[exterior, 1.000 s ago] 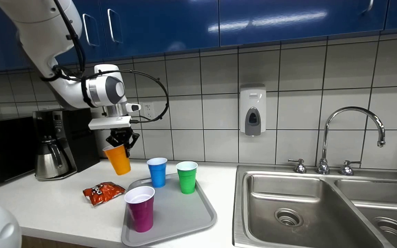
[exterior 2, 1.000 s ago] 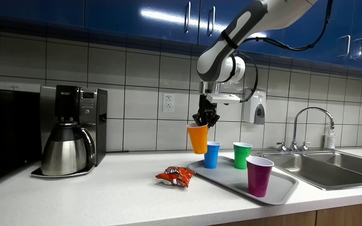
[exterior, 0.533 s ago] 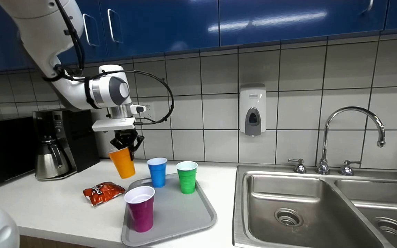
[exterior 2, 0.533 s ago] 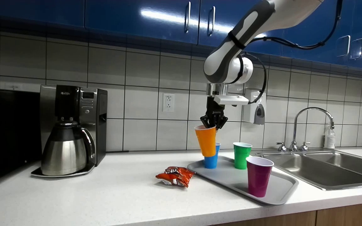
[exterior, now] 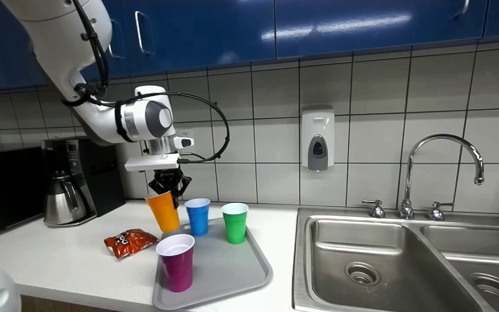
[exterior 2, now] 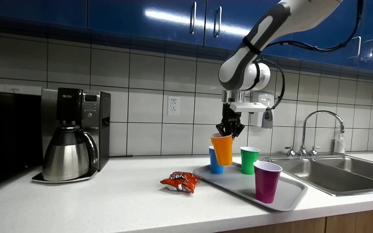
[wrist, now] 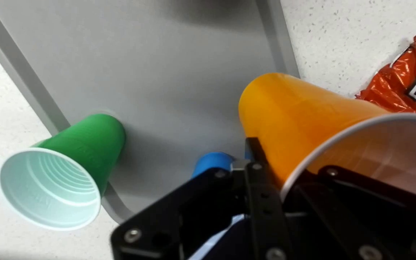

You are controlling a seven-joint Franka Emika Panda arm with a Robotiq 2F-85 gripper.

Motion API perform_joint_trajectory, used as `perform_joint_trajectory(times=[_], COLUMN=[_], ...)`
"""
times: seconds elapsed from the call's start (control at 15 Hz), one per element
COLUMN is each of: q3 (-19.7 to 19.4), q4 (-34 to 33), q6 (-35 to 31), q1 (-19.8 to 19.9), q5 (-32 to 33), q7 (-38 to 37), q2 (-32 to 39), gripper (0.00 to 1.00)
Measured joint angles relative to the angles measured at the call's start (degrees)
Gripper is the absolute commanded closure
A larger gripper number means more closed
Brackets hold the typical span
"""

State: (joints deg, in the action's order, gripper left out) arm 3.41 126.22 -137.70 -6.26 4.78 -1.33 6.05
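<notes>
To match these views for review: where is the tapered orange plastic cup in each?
In an exterior view: tapered orange plastic cup, left of centre, below mid-height.
In an exterior view: orange cup, right of centre, below mid-height.
Wrist view: orange cup, right of centre.
Landmark: green ribbed plastic cup, right of it in both exterior views, left in the wrist view.
</notes>
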Motion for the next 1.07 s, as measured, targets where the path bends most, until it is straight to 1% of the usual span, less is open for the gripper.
perform_joint_trajectory(times=[0.47,1.07], q3=[-0.4,-0.9], q4=[2.4,2.5], q6=[-4.3,-7.2], q1=[0.6,0.6], q5=[-0.1,-0.1], q7=[0.1,0.0], q2=[1.2,4.3], gripper=[1.00,1.00])
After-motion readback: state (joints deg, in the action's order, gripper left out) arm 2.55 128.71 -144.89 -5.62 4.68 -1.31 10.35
